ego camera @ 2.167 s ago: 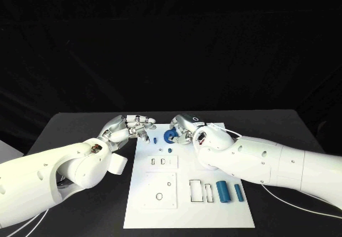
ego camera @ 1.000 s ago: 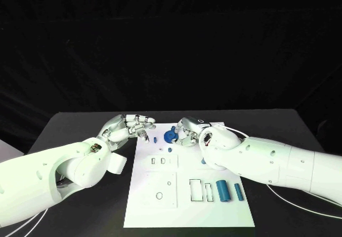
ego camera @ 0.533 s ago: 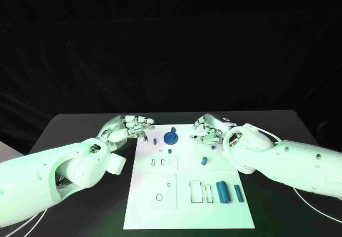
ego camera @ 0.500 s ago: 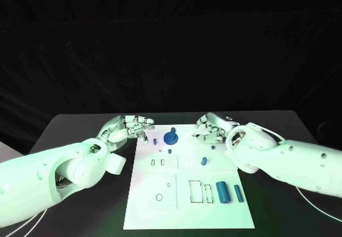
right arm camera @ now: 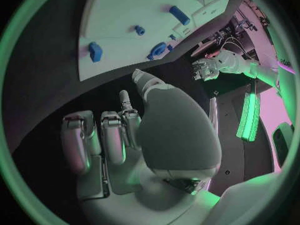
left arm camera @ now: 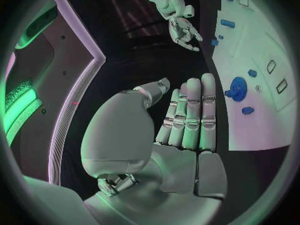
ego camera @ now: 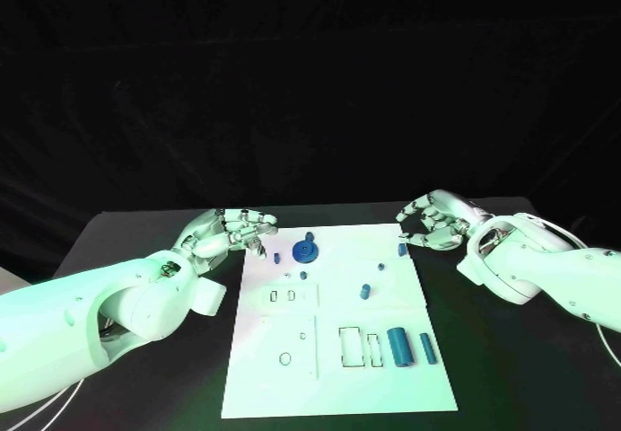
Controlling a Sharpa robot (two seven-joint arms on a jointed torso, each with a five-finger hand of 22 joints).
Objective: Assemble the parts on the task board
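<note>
The white task board point(ego camera: 339, 377) lies in the middle of the black table. A blue gear point(ego camera: 304, 250) sits near its far edge, also seen in the left wrist view point(left arm camera: 237, 88) and the right wrist view point(right arm camera: 157, 50). Small blue parts point(ego camera: 365, 290) lie scattered over the far half. Two blue cylinders point(ego camera: 397, 346) lie side by side by the right edge. My left hand point(ego camera: 233, 230) hovers at the board's far left corner, fingers straight and together point(left arm camera: 189, 117), holding nothing. My right hand point(ego camera: 438, 220) is off the far right corner, loosely bent and empty point(right arm camera: 119, 135).
Rectangular outlines and slots point(ego camera: 352, 346) mark the board's near half. Black table point(ego camera: 129, 233) runs to both sides of the board. A small blue part point(ego camera: 401, 249) lies at the board's right edge close to my right hand.
My right hand has let go of the blue gear and drawn back to the right, off the board. The gear stays on the board. My left hand has not moved.
</note>
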